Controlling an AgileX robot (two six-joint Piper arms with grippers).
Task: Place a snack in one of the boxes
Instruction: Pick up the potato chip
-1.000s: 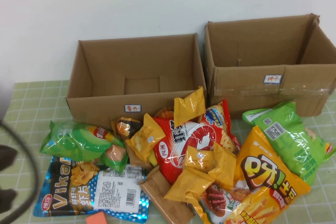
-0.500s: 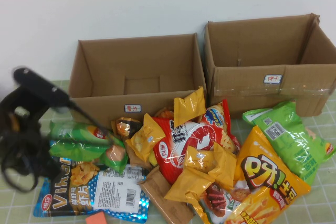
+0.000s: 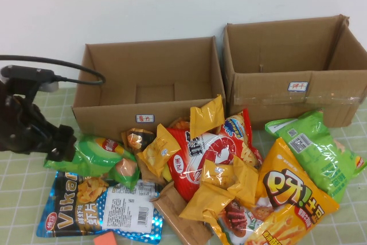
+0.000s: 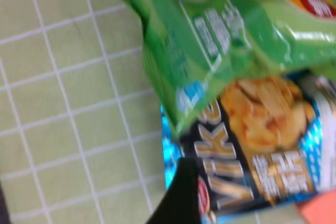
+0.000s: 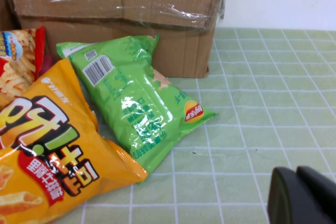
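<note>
Two open cardboard boxes stand at the back: a left box (image 3: 146, 110) and a right box (image 3: 287, 93), which also shows in the right wrist view (image 5: 121, 3). Many snack bags lie piled in front of them. My left gripper (image 3: 60, 146) hovers at the left end of a green chips bag (image 3: 86, 153) (image 4: 210, 35), above a blue Viker bag (image 3: 97, 210) (image 4: 252, 145). One of its fingers (image 4: 181, 195) shows and the jaws stand open and empty. My right gripper (image 5: 303, 198) is shut and empty, high over the table to the right of another green bag (image 5: 136, 98).
The pile holds a red bag (image 3: 206, 153), yellow packs (image 3: 206, 116), a large orange bag (image 3: 292, 199) (image 5: 42, 140) and the right green bag (image 3: 318, 150). A small orange item (image 3: 106, 238) lies at the front edge. The checked green table (image 5: 262, 103) is bare at the right.
My left arm has swung in from the left edge and now sits over the left end of the green chips bag. The snacks and boxes have not moved.
</note>
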